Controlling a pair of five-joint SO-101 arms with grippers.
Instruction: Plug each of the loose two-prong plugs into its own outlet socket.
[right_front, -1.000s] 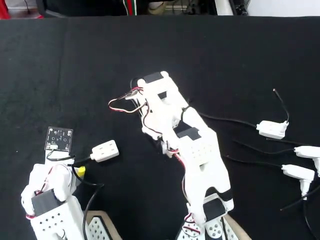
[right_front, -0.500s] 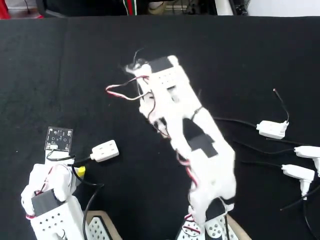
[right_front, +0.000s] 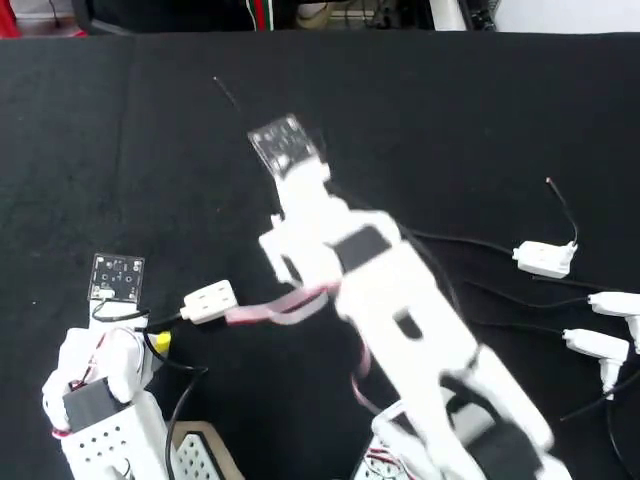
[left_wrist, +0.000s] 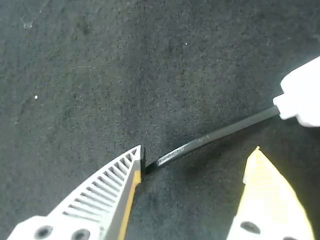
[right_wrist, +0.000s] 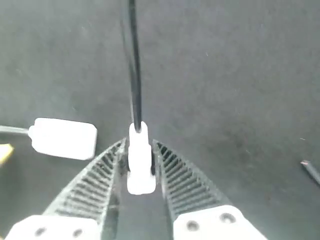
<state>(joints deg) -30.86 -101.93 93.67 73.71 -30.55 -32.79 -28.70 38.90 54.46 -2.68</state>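
My right gripper (right_wrist: 139, 146) is shut on a small white two-prong plug (right_wrist: 139, 165), whose black cord (right_wrist: 131, 60) runs straight away from it. In the high view that arm (right_front: 380, 280) stretches up over the middle of the table, and the cord's thin end (right_front: 226, 93) pokes out beyond it. The white outlet socket block (right_front: 209, 301) lies on the black cloth at the left, also seen as the outlet block (right_wrist: 64, 138) to one side of the held plug. My left gripper (left_wrist: 198, 148) stands open low over the block's black cord (left_wrist: 210, 140), with the block's end (left_wrist: 304, 97) beyond it.
Three more white plugs (right_front: 544, 258) (right_front: 614, 303) (right_front: 598, 345) with thin black cords lie at the right edge of the table. The left arm's base (right_front: 95, 400) sits at the front left. Black cloth (right_front: 450, 110) covers the far half.
The right arm has risen and stretched toward the far left, carrying the plug; its cord end now trails farther up the table. The left arm and the outlet block have stayed put.
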